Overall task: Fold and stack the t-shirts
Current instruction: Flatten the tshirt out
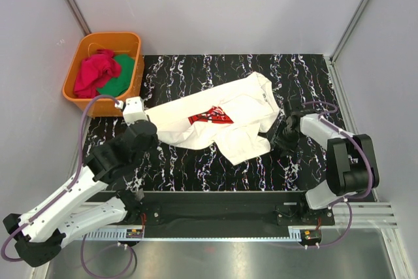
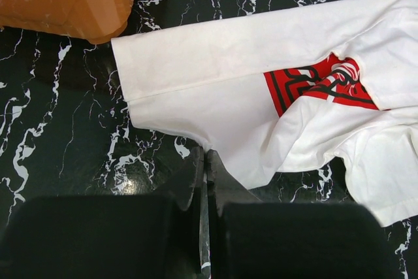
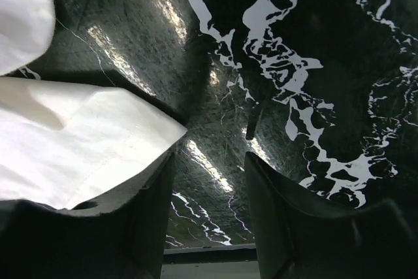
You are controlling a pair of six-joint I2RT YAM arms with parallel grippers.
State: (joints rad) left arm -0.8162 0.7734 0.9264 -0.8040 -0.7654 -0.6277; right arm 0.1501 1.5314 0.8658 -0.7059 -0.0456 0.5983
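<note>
The white t-shirt (image 1: 215,119) lies rumpled across the middle of the desk (image 1: 196,168), print up, reaching toward the right edge. The left tool (image 2: 206,161) is pressed together on its left hem, while the right tool (image 3: 209,158) stands spread at the shirt's right corner, gripping nothing.

Three pieces of cloth are showing: one cream-white t-shirt (image 1: 215,119) is lying on the single black marbled table (image 1: 196,168), while one red t-shirt (image 1: 91,73) and one green cloth (image 1: 119,73) are sitting in the one orange tub (image 1: 81,104). Two arms are working, the left arm (image 1: 78,191) and the right arm (image 1: 349,161), each carrying one gripper: the left gripper (image 2: 206,161) and the right gripper (image 3: 209,168).
</note>
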